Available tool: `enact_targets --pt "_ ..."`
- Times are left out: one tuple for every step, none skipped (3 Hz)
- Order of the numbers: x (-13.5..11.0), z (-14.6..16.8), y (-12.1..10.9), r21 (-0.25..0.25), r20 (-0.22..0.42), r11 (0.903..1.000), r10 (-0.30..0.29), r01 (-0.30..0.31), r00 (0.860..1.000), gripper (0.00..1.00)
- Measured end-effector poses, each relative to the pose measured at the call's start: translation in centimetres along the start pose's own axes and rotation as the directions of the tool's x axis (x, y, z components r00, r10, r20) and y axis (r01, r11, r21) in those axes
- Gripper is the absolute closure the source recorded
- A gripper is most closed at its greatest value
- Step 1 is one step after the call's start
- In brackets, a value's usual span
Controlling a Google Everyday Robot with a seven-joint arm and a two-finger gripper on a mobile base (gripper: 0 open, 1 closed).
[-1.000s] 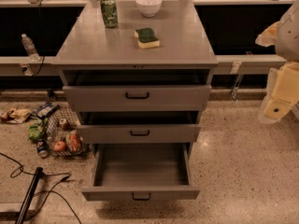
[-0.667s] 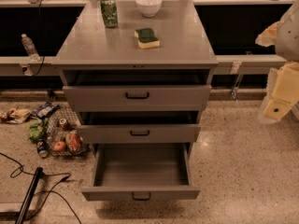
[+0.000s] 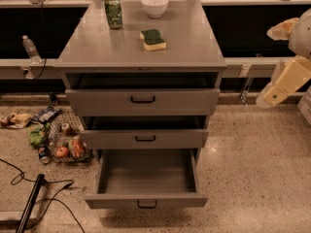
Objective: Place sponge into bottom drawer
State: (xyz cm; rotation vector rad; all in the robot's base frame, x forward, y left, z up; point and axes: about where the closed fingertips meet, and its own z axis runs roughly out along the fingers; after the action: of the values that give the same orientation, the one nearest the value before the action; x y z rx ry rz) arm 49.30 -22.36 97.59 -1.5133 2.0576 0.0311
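Yellow-and-green sponge (image 3: 153, 39) lies on desk (image 3: 97, 47), upper centre; bottom drawer (image 3: 146, 200) stands pulled out, lower centre; gripper (image 3: 274, 92) at right edge, state cannot be told.

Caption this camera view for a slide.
Sponge on cabinet top, bottom drawer open and empty, gripper at the right edge.

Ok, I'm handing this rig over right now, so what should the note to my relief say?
Claw: at the right edge, beside the cabinet, well away from the sponge.
Sponge: on the cabinet top, green side up, near the can and bowl.
Bottom drawer: pulled out, no sponge inside.
Done: drawer open. Left: grasp the sponge, place it in the drawer.
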Motion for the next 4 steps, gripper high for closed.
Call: enact_targets --pt "-1.3 4.1 -4.7 0.031 0.292 0.9963 0.067 -0.08 0.954 0.0" --pt "-6.7 6.3 -8.5 0.025 0.58 0.9835 0.131 -0.179 0.804 0.0" --pt "-9.4 6.4 -10.2 0.033 0.662 0.9716 0.155 -0.234 0.733 0.0" --pt "-9.4 6.4 -10.2 0.033 0.662 0.9716 0.155 -0.234 0.733 0.0"
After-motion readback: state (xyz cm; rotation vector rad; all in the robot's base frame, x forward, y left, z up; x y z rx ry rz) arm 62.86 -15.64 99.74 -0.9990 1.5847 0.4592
